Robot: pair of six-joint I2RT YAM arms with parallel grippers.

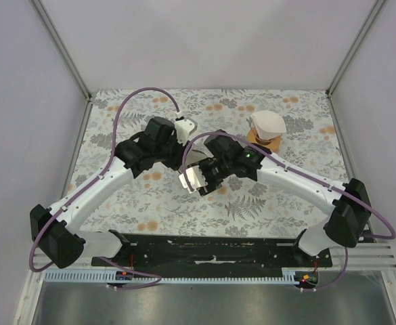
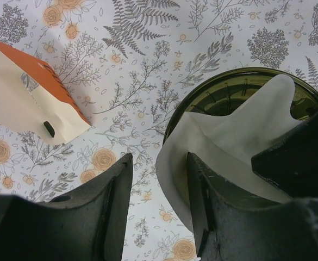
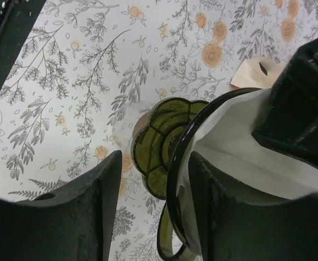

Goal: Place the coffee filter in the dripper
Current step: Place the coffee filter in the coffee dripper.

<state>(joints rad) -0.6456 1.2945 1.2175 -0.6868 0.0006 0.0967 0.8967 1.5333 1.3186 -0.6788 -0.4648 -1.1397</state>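
The dark green see-through dripper (image 2: 229,89) stands between my two grippers. The white paper coffee filter (image 2: 224,141) lies in it, and one flap hangs over the near rim. In the top view only a bit of the filter (image 1: 193,158) shows between the arms. My left gripper (image 2: 159,160) is open, its right finger (image 2: 202,185) against the hanging flap. My right gripper (image 3: 156,157) is open and straddles the dripper's rim (image 3: 180,163): one finger is inside against the filter (image 3: 229,141), the other well outside. The dripper's base (image 3: 159,144) and handle (image 3: 167,239) show there.
A stack of white filters (image 1: 267,124) sits on a wooden stand at the back right. A cream and orange packet (image 2: 33,100) lies on the flowered cloth left of the dripper; it also shows in the right wrist view (image 3: 254,73). Both arms crowd the table's middle.
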